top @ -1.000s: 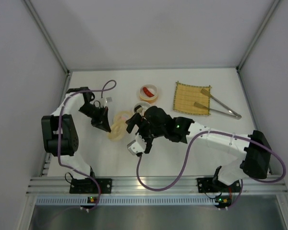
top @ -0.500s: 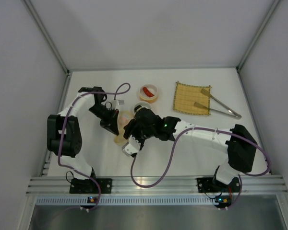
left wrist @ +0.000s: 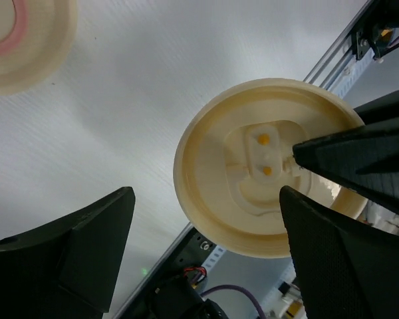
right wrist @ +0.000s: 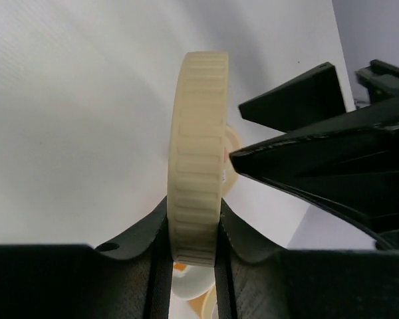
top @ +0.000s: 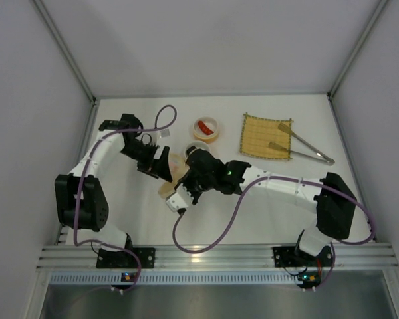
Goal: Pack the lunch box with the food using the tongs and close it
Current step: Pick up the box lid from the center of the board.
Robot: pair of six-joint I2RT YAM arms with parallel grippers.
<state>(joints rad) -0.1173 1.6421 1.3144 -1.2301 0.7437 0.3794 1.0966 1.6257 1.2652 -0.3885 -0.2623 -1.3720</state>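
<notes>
Near the middle of the table (top: pixel 139 219), the right gripper (right wrist: pixel 194 226) was clamped on the ribbed rim of a round cream lid (right wrist: pixel 198 133), holding it up on edge. The left gripper (left wrist: pixel 206 199) stood just left of the lid with its fingers wide apart, holding nothing. Farther back sat a round cream box (top: pixel 206 138) with the red sausage (top: pixel 203 127) inside, and at the far right the tongs (top: pixel 306 151) lay across the edge of a bamboo mat (top: pixel 263 136).
</notes>
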